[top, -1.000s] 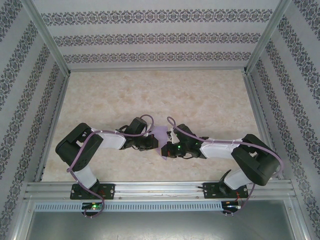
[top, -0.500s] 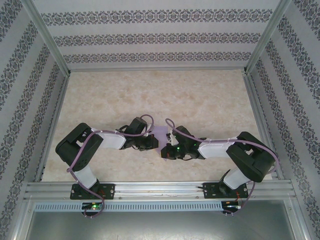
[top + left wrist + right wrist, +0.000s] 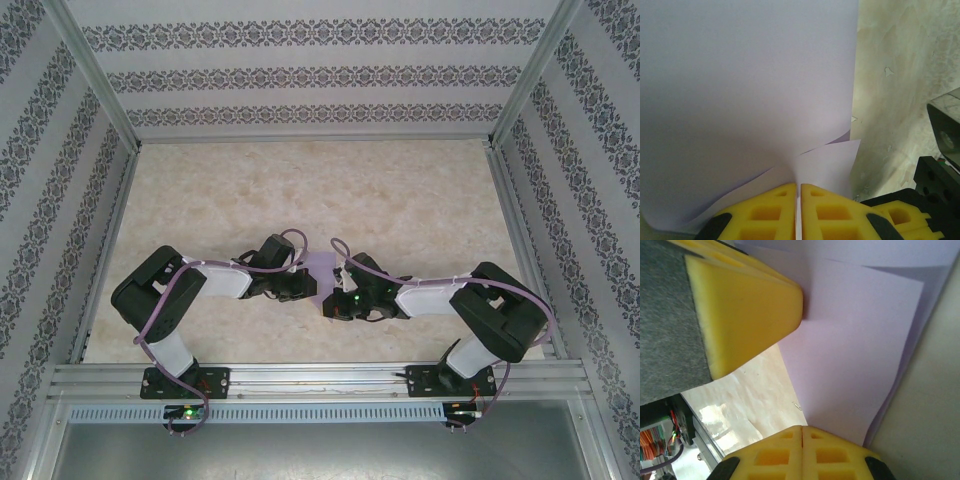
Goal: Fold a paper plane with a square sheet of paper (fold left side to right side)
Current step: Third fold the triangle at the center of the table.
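Note:
The square sheet of paper (image 3: 320, 267) is lavender and lies partly folded on the table between my two grippers. In the left wrist view the paper (image 3: 740, 100) rises in overlapping layers, and my left gripper (image 3: 799, 186) is shut on its lower edge, a strip of it caught between the yellow fingers. From above, the left gripper (image 3: 304, 288) sits at the paper's left side. My right gripper (image 3: 331, 300) is at its near right side. In the right wrist view the right gripper (image 3: 802, 428) is shut, its tips against a corner of the paper (image 3: 855, 350). The left gripper's yellow finger (image 3: 745, 315) crosses above.
The marbled beige table (image 3: 300, 190) stretches bare behind the arms. Patterned walls and metal posts enclose it on three sides. An aluminium rail (image 3: 320, 375) carrying the arm bases runs along the near edge. The right gripper's black body (image 3: 940, 170) sits close beside the left fingers.
The right arm has shifted left toward the left gripper, and less of the paper shows between them from above. The left arm has stayed put.

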You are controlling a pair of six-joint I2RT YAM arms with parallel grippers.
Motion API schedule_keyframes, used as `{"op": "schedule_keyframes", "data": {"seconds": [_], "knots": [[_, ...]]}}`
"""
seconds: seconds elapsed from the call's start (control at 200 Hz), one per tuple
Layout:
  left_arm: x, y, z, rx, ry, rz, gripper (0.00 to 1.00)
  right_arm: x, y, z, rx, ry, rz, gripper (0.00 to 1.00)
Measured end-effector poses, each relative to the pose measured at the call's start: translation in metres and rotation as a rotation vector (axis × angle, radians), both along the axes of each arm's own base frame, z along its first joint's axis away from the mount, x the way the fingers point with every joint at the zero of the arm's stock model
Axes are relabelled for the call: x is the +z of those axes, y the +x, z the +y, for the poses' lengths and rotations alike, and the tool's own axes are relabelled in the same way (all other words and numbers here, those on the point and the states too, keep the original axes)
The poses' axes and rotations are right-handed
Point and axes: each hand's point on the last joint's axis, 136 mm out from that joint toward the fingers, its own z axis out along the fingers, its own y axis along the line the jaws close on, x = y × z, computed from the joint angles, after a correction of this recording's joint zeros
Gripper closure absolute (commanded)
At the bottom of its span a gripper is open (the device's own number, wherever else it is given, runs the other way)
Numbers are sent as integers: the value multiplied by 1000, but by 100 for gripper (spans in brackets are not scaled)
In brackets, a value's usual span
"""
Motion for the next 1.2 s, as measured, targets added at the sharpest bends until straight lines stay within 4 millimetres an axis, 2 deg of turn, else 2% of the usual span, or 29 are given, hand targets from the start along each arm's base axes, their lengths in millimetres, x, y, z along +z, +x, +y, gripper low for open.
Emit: {"op": "schedule_keyframes", "data": {"seconds": [0.56, 0.929, 1.029, 1.134, 1.204], "knots": [[-1, 1, 0, 11, 10, 13, 89, -3, -3, -3, -2, -8, -9, 99], [-1, 2, 1, 40, 14, 35, 89, -2, -23, -23, 18, -49, 14, 100], [-2, 2, 1, 54, 11, 41, 89, 10, -25, -28, 17, -35, -2, 100], [-2, 2, 1, 65, 11, 45, 89, 31, -18, -28, 0, 16, -52, 100], [-2, 3, 1, 72, 11, 49, 89, 38, -14, -25, 0, 31, -71, 100]]}}
